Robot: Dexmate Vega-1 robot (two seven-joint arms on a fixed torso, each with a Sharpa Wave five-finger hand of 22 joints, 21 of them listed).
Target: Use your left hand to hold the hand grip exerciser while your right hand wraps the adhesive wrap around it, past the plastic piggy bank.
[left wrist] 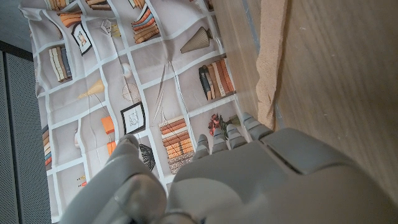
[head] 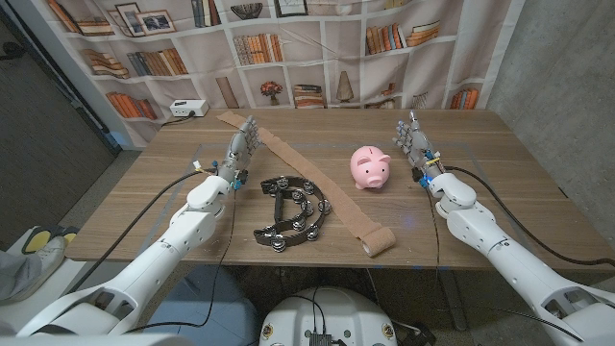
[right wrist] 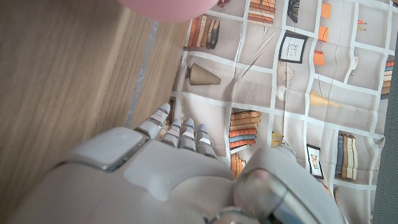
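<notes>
Wooden desk: both hands empty, fingers spread; the black exerciser lies beside the wrap, left of the piggy bank. Left hand should grasp one handle firmly

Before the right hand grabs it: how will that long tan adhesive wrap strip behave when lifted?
Probably floppy: the tan adhesive wrap strip lies flat and bends along the wooden table. Its rolled end near the front edge looks apt to unroll or dangle. It likely drags, since it passes right beside the black tambourine-shaped item. Looks light.
</notes>
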